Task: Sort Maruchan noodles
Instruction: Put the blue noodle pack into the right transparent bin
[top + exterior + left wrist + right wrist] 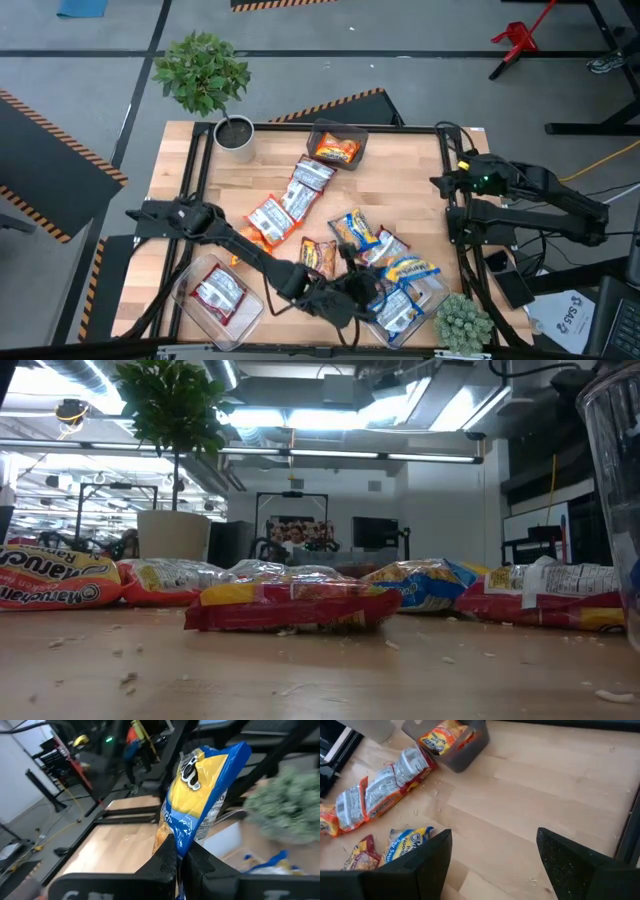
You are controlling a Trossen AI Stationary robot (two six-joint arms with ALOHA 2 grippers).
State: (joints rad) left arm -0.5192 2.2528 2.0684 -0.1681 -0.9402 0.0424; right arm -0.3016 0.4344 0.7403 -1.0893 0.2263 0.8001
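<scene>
A: What is the left claw [176, 862] doing?

B: It is pinching a blue-and-yellow noodle packet [202, 790] by one short edge, fingers closed on it, so the packet is standing up lengthwise from the fingertips, clear of the worktop [400, 190].

A: And where is that happening?

B: At the near right of the worktop, just beside the clear bin [415, 300] already holding blue-and-yellow packets. I'm guessing the drop is going there; the bin is lying just beyond the claw, toward the small grey-green plant [462, 322].

A: Is the right claw [492, 855] helping?

B: No, it is hanging partly open and empty at the far right edge. The other packets are lying mid-worktop, with an orange one [335, 150] in the dark bin [352, 131].
</scene>
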